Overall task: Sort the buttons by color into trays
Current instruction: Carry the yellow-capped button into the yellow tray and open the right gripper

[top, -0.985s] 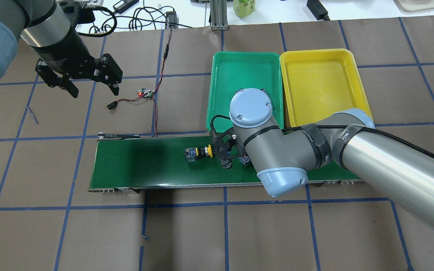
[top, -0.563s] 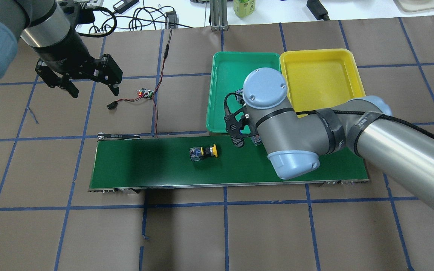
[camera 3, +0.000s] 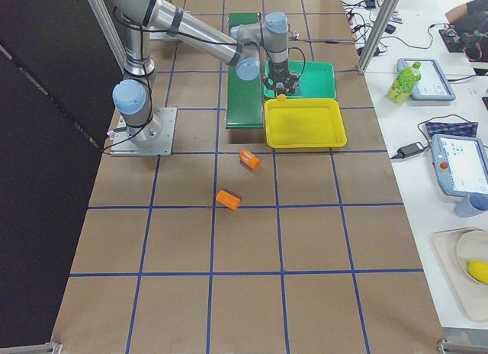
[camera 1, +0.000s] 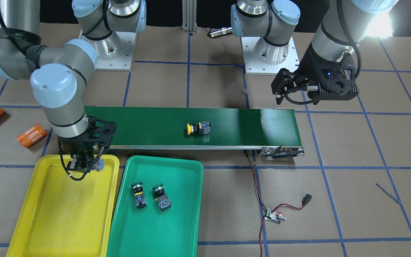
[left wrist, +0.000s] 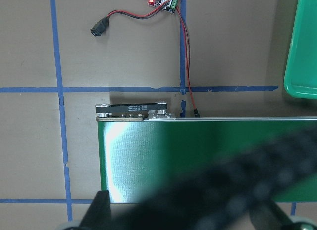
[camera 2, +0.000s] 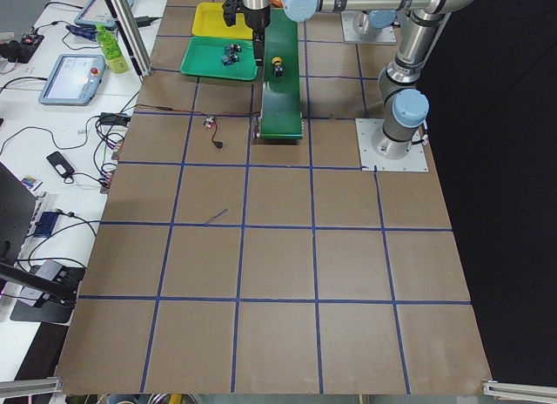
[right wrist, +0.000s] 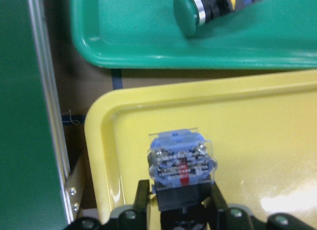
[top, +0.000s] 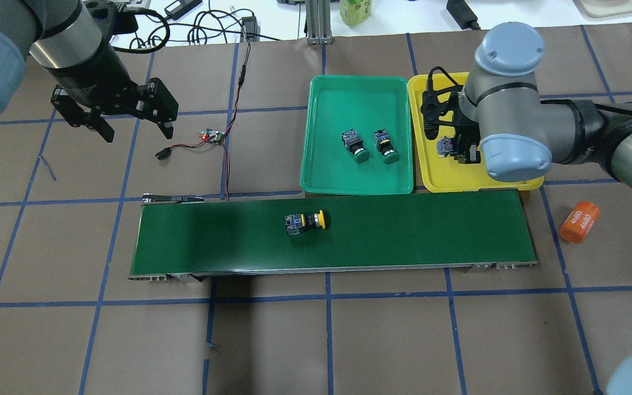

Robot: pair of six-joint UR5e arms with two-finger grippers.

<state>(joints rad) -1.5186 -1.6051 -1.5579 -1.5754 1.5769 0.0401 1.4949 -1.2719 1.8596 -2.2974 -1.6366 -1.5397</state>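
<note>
Right tool [top: 457, 147]: at the upper right of the overhead view, over the near-left corner of the yellow tray [top: 424, 174]. Its fingers [right wrist: 142, 199] are pinching the black body of a button [right wrist: 182, 164], one on each side. The grey-blue contact block faces the wrist camera and the cap is hidden, so its colour cannot be told. The button is held clear of the tray floor.

Left tool [top: 137, 130]: at the upper left of the overhead view, above bare table [top: 74, 340]. Its fingers are spread apart and hold nothing. It is well apart from both trays.

Green tray [top: 321, 104]: at the upper centre, touching the yellow tray along its long side. Two green-capped buttons lie in it on their sides, near each other but apart, one to the left [top: 354, 146] and one to the right [top: 385, 146]. Their caps point toward the lower edge of the frame.

Conveyor belt [top: 415, 236]: runs across the centre of the frame, just below both trays. One yellow-capped button [top: 305, 222] lies on its side near the belt's middle, cap pointing toward the right of the frame.

Other items: an orange cylinder marked 4680 [top: 578, 221] lies on the table at the right, beside the belt's end. A small circuit board [top: 213, 136] with red and black wires lies at the upper left, above the belt.
</note>
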